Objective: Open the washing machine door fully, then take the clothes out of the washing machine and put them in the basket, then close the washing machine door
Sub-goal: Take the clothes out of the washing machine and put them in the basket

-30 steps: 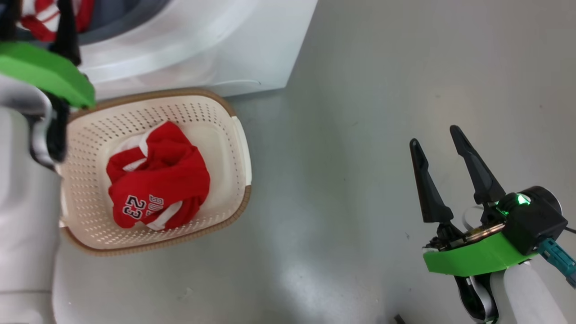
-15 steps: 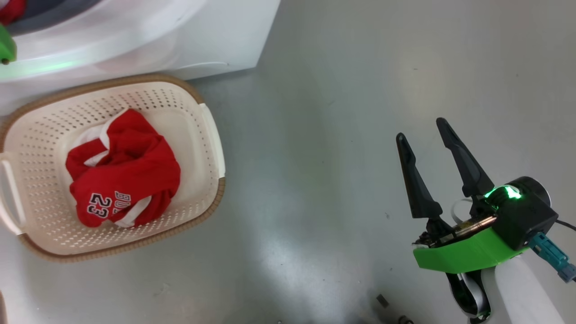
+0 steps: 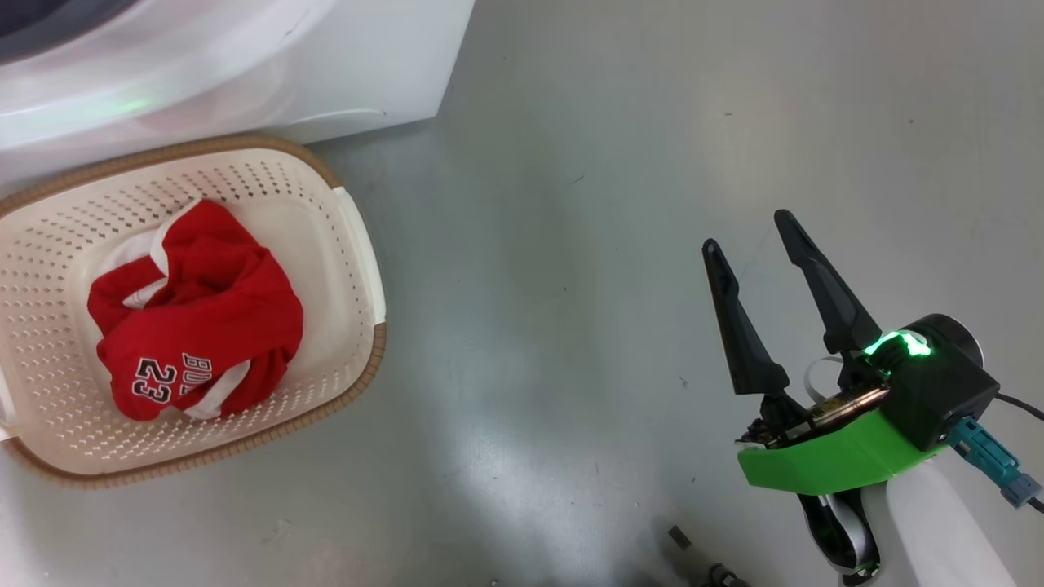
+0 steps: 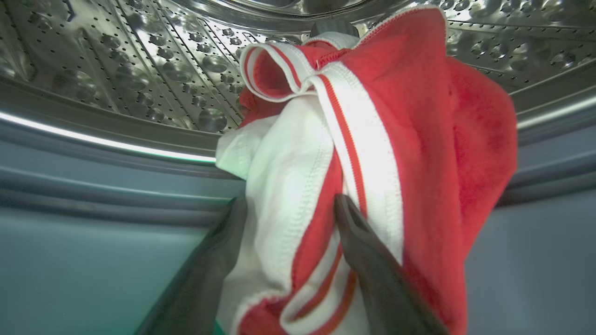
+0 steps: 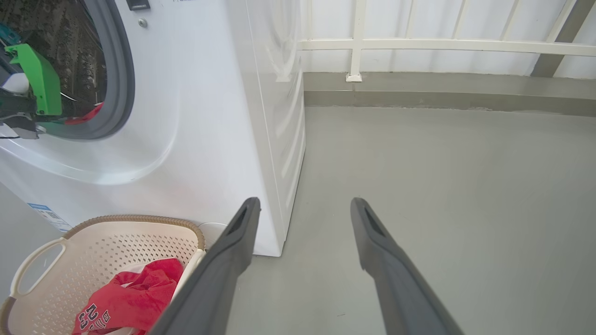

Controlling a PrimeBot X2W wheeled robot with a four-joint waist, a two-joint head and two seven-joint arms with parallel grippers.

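Left gripper (image 4: 288,201) wide open, jersey (image 4: 419,116) between its fingers (image 4: 372,270); right gripper (image 3: 747,231) open too.

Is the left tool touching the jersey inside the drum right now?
Touching. The left wrist view shows the jersey bunched between the open fingers of the left tool, with cloth lying against both fingers at the mouth of the drum.

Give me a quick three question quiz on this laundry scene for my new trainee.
1. True or false: the basket already holds a red jersey.
2. The left gripper is: A over the basket; B at the washing machine mouth, fingers astride a second jersey; C lying on the floor.
3. Fill in: the right gripper has its jaws ____.
Key: 1 true; 2 B; 3 open.
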